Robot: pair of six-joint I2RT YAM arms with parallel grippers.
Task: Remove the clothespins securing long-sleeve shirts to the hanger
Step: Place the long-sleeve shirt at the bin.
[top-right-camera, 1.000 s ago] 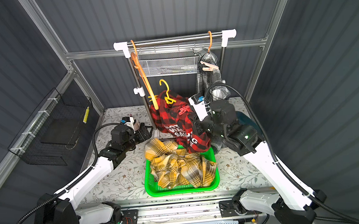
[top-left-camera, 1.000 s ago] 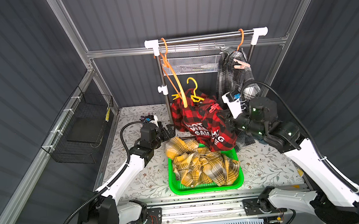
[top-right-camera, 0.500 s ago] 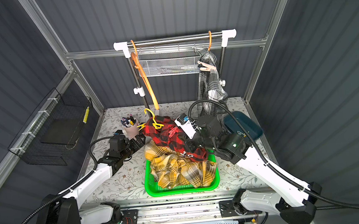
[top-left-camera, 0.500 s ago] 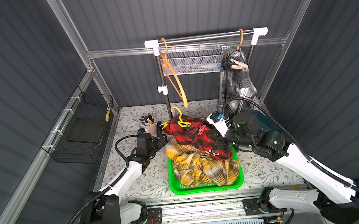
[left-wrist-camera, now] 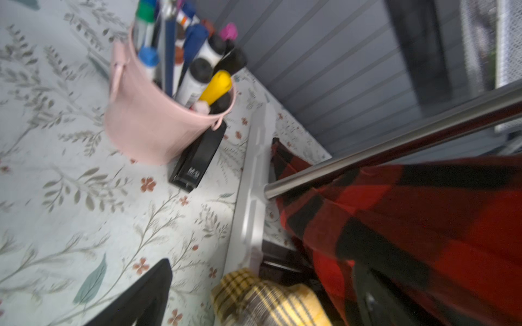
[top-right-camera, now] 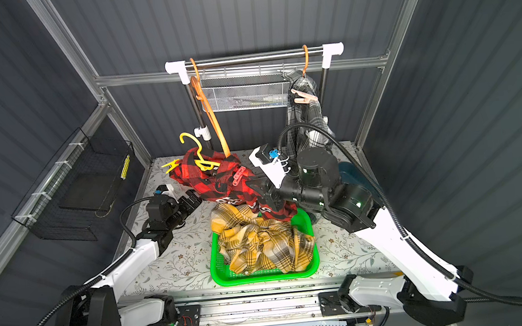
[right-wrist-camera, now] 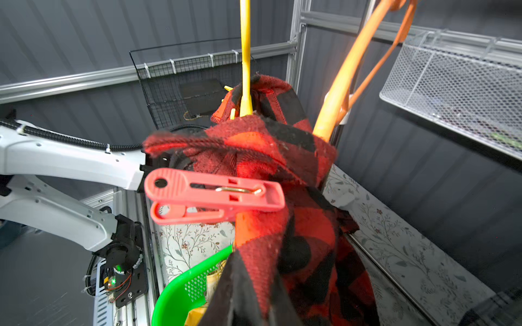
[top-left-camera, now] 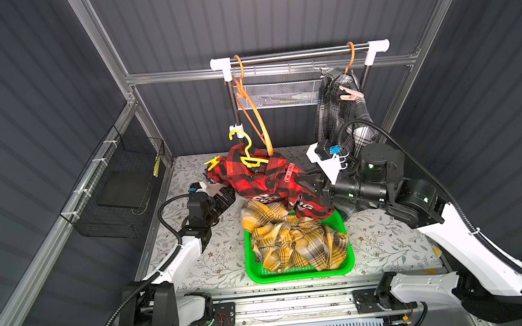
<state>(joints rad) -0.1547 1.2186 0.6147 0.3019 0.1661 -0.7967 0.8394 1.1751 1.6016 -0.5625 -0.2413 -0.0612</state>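
- Three plaid shirts were on my screens; all places below are vs. the green basket (top-left-camera: 299,276).
- Yellow shirt (top-left-camera: 293,240) lay crumpled inside the basket, one fold spilling over its far-left rim.
- Red shirt (top-left-camera: 254,173) hung in the air above & behind the basket's far edge. It was draped on a yellow hanger (top-left-camera: 246,149) whose hook was off the rail (top-left-camera: 296,56).
- R gripper (top-left-camera: 306,184) sat above the basket's far-right corner, clenched on the red shirt's cloth. I couldn't tell if hanger plastic was in the pinch too.
- Red clothespin (right-wrist-camera: 214,197) was clamped onto that cloth just past the R gripper's tips, handles sticking out free.
- Yellow clothespin (top-left-camera: 212,163) sat on the shirt's other end, far-left of the basket & higher up.
- L gripper (top-left-camera: 224,199) was beyond the basket's far-left corner, just under the red shirt's hem. Its jaws were spread wide w/ nothing btw them.
- Grey shirt (top-left-camera: 340,108) hung from an orange hanger (top-left-camera: 349,57) on the rail, high behind the basket's far-right corner. A salmon-pink clothespin (top-left-camera: 350,94) was clipped at its shoulder.
- Spare orange hanger (top-left-camera: 251,107) hung on the rail behind the basket's far-left corner.
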